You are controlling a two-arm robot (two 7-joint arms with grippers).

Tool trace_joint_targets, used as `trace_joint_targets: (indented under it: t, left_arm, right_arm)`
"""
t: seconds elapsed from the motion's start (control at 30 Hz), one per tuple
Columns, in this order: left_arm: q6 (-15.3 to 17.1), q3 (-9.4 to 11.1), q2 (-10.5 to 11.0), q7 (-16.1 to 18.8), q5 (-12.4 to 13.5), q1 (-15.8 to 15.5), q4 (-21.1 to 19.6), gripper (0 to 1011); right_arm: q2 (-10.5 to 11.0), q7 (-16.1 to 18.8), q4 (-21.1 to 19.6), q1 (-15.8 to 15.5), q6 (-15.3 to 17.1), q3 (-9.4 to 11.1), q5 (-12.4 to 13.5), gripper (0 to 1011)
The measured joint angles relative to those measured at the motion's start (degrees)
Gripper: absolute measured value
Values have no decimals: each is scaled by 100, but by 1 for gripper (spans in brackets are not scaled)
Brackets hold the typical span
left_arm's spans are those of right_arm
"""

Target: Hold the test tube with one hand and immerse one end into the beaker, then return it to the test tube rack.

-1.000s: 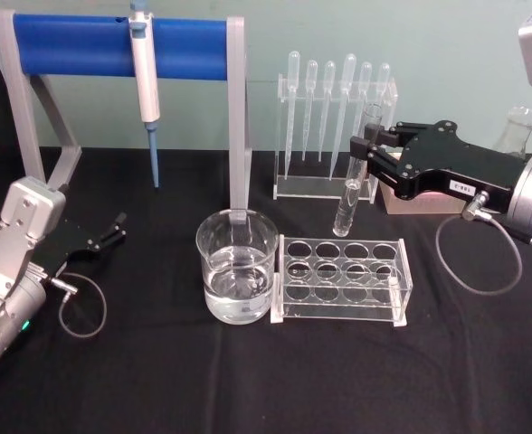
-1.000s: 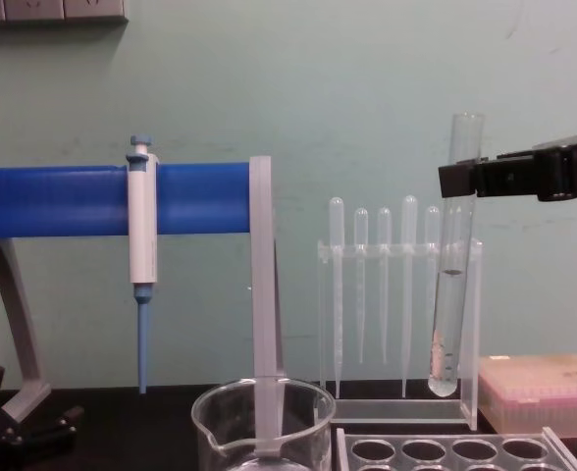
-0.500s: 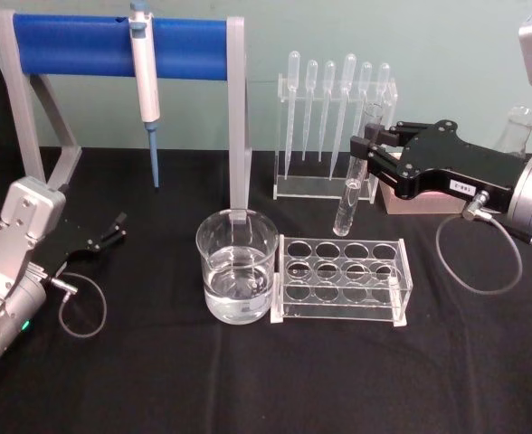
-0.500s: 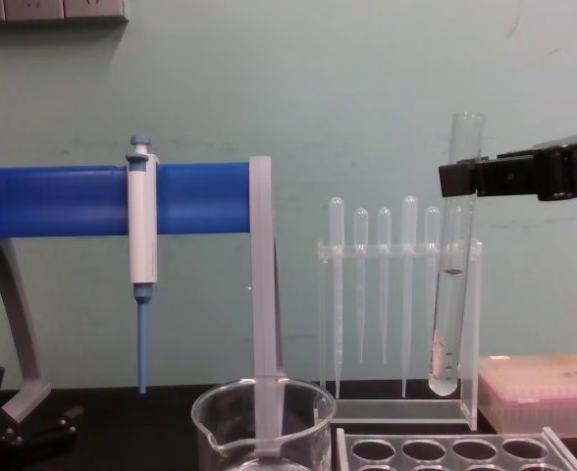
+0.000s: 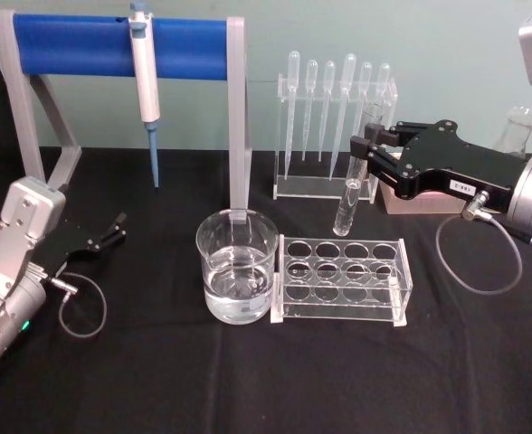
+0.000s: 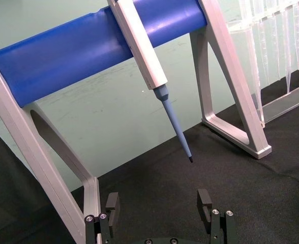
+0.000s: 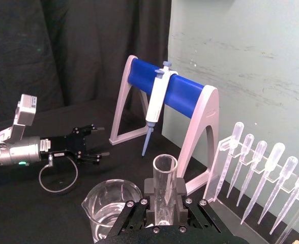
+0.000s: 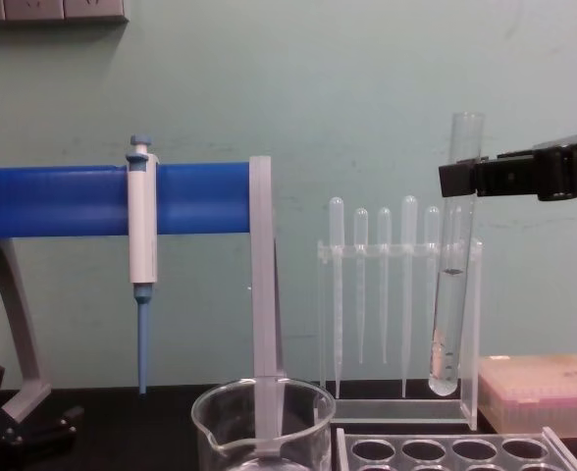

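Even, soft light from above, perhaps; small glints on the beaker (image 5: 237, 271), black cloth (image 5: 248, 380) swallows shadows

Straight ahead at my twelve o'clock stands a pale green wall (image 8: 367, 78), painted matt, with faint scuffs and scratches across it. High up toward eleven o'clock a row of grey plates (image 8: 53, 10) sits on it, likely wall sockets, though I catch just their lower edges. Round toward my nine o'clock the green gives way to a black curtain (image 7: 63, 51) hanging in long soft folds. Beneath me a black tablecloth (image 5: 248, 389) runs flat from six o'clock up to the foot of the wall. The light falls soft and even.
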Motion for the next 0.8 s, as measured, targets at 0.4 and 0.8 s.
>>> trace_joint_targets:
  t: [0.4,0.8]
  left_arm:
    - [0,0,0,0,0,0,0,1000]
    - [0,0,0,0,0,0,0,1000]
  right_arm:
    - [0,0,0,0,0,0,0,234]
    - [0,0,0,0,0,0,0,234]
